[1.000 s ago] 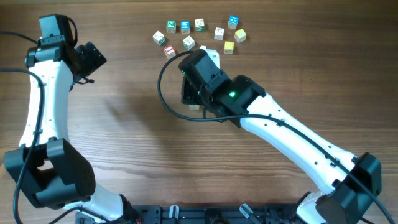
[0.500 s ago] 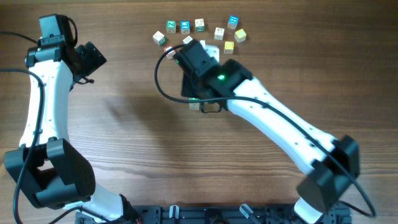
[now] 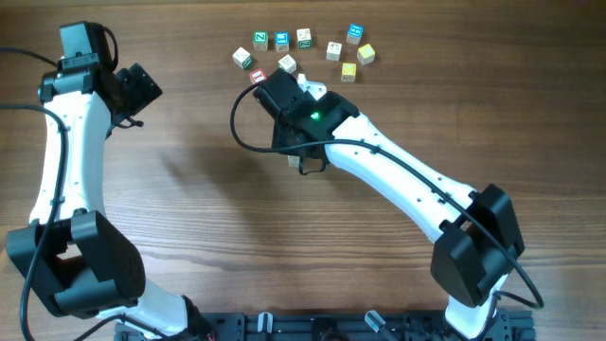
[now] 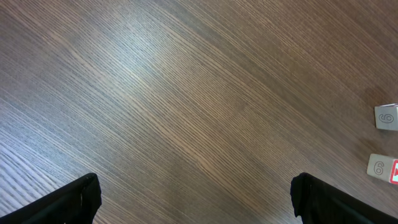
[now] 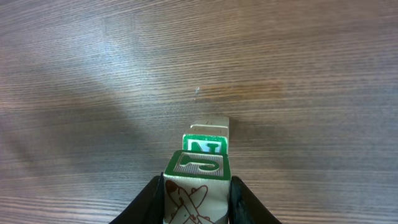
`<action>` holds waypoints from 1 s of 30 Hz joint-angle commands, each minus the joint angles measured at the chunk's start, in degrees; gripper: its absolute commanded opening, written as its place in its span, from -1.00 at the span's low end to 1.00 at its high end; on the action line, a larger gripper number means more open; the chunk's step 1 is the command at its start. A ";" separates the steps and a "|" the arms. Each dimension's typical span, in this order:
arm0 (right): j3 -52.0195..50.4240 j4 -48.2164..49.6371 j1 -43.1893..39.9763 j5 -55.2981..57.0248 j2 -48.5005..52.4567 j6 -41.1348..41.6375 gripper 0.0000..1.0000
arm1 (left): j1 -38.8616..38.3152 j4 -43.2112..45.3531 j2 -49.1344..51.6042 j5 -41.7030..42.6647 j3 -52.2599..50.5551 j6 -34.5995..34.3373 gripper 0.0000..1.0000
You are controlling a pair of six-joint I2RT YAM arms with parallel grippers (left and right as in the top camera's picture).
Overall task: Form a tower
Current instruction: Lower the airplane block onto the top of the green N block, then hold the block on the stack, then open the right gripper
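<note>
My right gripper (image 5: 198,200) is shut on a pale cube (image 5: 198,186) with a green letter face on top and a brown plane drawing on its side. Just beyond it stands the tower (image 5: 208,135), topped by a cube with a green N face. Whether the held cube touches the tower I cannot tell. From overhead the right gripper (image 3: 292,140) covers most of the tower (image 3: 295,161), and only a pale corner shows. My left gripper (image 4: 196,194) is open over bare wood, far to the left (image 3: 142,87).
Several loose letter cubes (image 3: 303,40) lie in an arc at the back of the table, among them two yellow ones (image 3: 365,54). Two pale cubes (image 4: 385,116) show at the right edge of the left wrist view. A black cable (image 3: 248,142) loops beside the right wrist.
The right arm has swung its wrist towards the back left, still holding the cube over the same spot. The left arm has not moved.
</note>
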 commanded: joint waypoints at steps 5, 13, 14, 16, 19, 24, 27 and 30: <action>0.52 0.61 0.28 1.46 2.12 -1.22 -0.67 | 0.15 0.11 -1.07 -0.55 0.74 0.66 1.00; 0.55 0.85 0.22 3.58 3.13 -1.20 -0.64 | 0.15 0.11 -1.07 -0.55 0.74 0.66 1.00; 0.57 0.83 0.22 3.52 3.10 -1.16 -0.63 | 0.15 0.11 -1.07 -0.55 0.74 0.66 1.00; 0.70 0.98 0.22 2.56 3.10 -1.22 -0.64 | 0.15 0.11 -1.07 -0.55 0.74 0.66 1.00; 1.64 1.07 0.22 2.47 2.67 -2.91 -0.66 | 0.15 0.11 -1.07 -0.55 0.74 0.68 1.00; 2.34 1.01 0.22 2.54 1.38 -6.34 -0.60 | 0.15 0.11 -1.07 -0.55 0.74 0.68 1.00; 2.32 0.94 0.22 2.51 1.40 -9.25 -0.60 | 0.15 0.13 -1.07 -0.55 0.74 0.66 1.00; 2.32 1.01 0.22 2.49 1.42 -10.21 -0.59 | 0.15 0.11 -1.07 -0.55 0.74 0.68 1.00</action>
